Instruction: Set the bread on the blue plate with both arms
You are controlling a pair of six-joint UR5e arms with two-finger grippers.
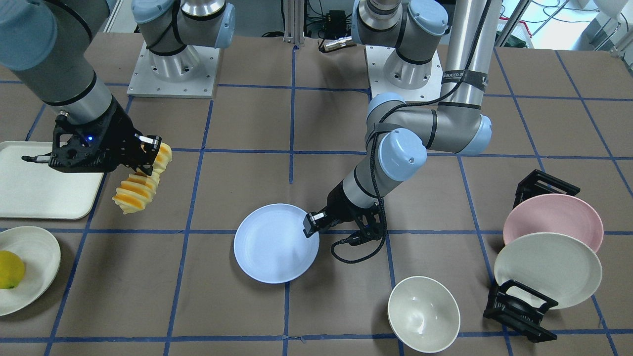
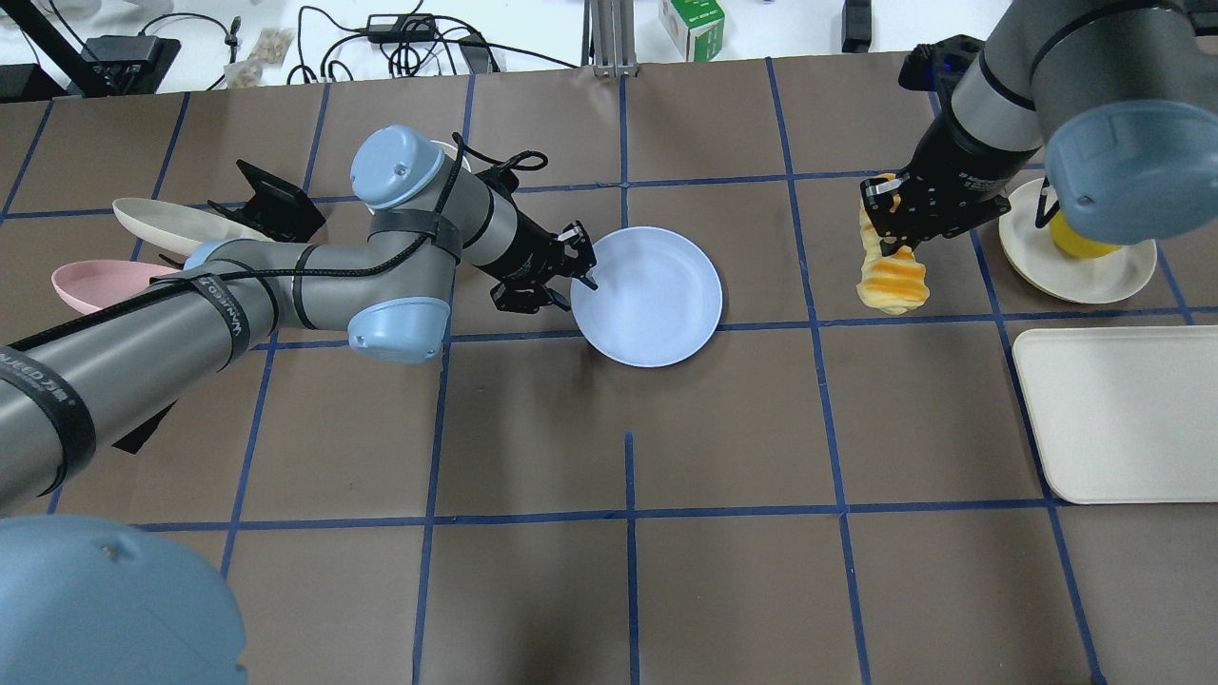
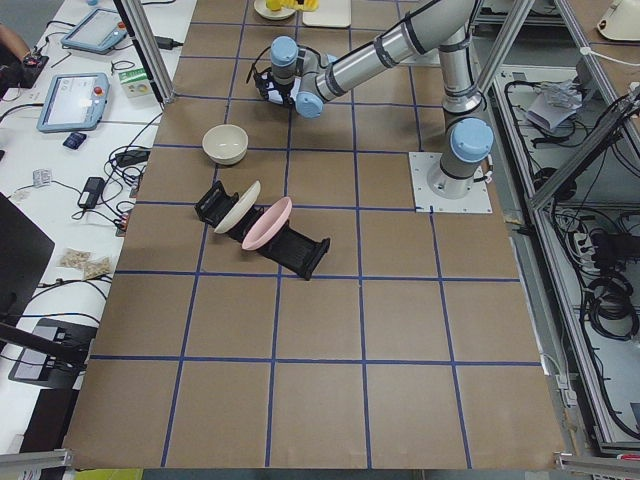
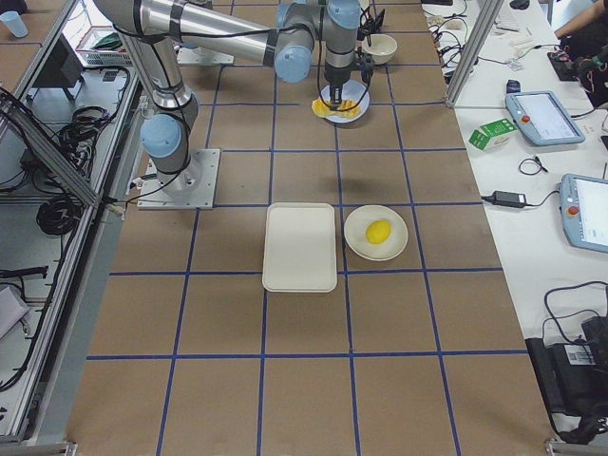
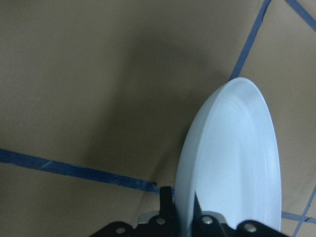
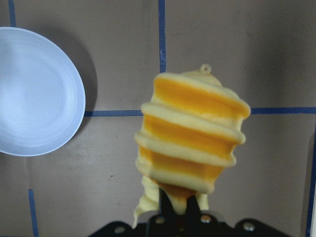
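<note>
1. A cream bowl [image 1: 423, 314] sat near the blue plate [image 1: 272, 247] on the bench [image 1: 198, 296]; a tray [image 1: 39, 188] lay well apart from it.
2. The left gripper [image 1: 312, 228] reached low, opening around that plate's rim.
3. The right gripper [image 1: 147, 157], well apart from the plate, pinched the dangling bread [image 1: 137, 190].
4. A lemon [image 1: 10, 269] sat on a cream plate [image 1: 39, 257].

In the right wrist view the elongated ridged golden-orange bread [image 6: 192, 133] is hanging in front of the right gripper [image 6: 181, 210], covering most of both fingers. In the left wrist view the round pale lavender-blue plate [image 5: 232, 163] is running off the bottom edge and masking the left gripper [image 5: 180, 205] between its fingers. Overhead, the right arm's light-blue joint cap [image 2: 1128, 171] is hiding part of the round yellow fruit [image 2: 1080, 247]; the left arm [image 2: 285, 276] is overlapping the pink plate [image 2: 86, 283]. The flat cream-white tray [image 1: 44, 188] is getting cropped by the front view's left edge.
</note>
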